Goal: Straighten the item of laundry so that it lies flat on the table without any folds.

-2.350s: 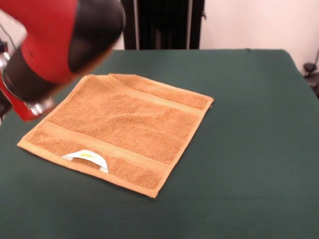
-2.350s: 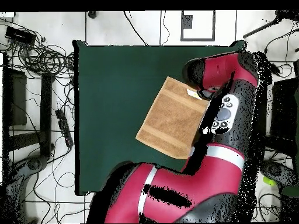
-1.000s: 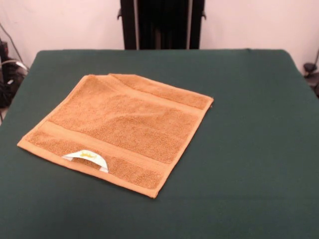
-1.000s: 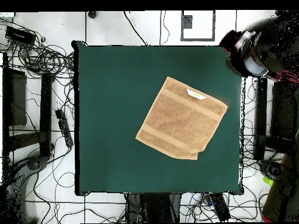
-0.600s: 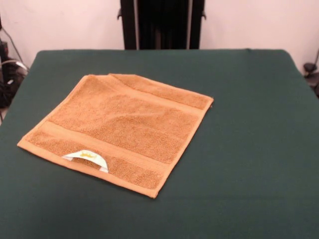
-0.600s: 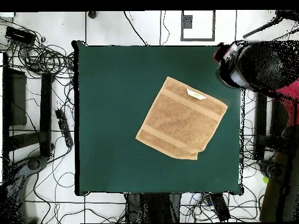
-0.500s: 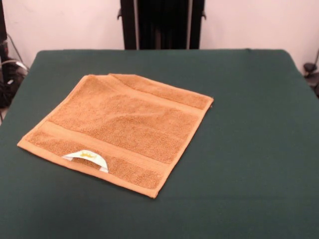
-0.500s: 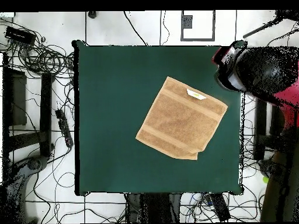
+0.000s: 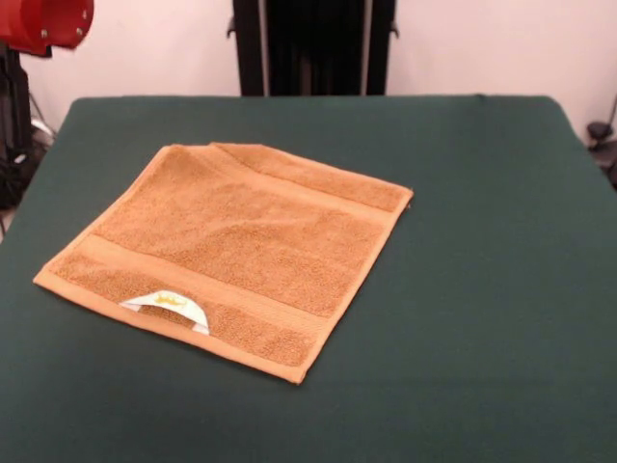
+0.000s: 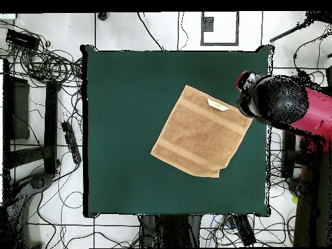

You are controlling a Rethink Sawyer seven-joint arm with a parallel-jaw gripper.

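The orange-tan towel, the item of laundry [image 9: 231, 241] [image 10: 202, 131], lies spread on the dark green table [image 9: 482, 241] [image 10: 123, 97], turned at an angle to the table's edges. Two woven bands run across it. Its white tag [image 9: 166, 302] [image 10: 217, 104] sticks out from one hem. One corner [image 9: 214, 149] [image 10: 217, 172] looks slightly doubled over. The red and black arm [image 10: 279, 104] reaches in over the table's right edge in the overhead view, its end close to the towel's corner beside the tag. Only a red piece of the arm [image 9: 43, 19] and a black part below it show in the front view's top left corner.
A black stand [image 9: 313, 48] rises behind the table's far edge. Tangled cables [image 10: 39, 61] and dark frames [image 10: 26, 130] lie on the floor beside the table. Another dark frame [image 10: 288, 149] stands on the arm's side.
The arm, low over the towel 2.4 s ago, swung off the table and has now come back over the table's edge toward the tag corner. The towel has not moved.
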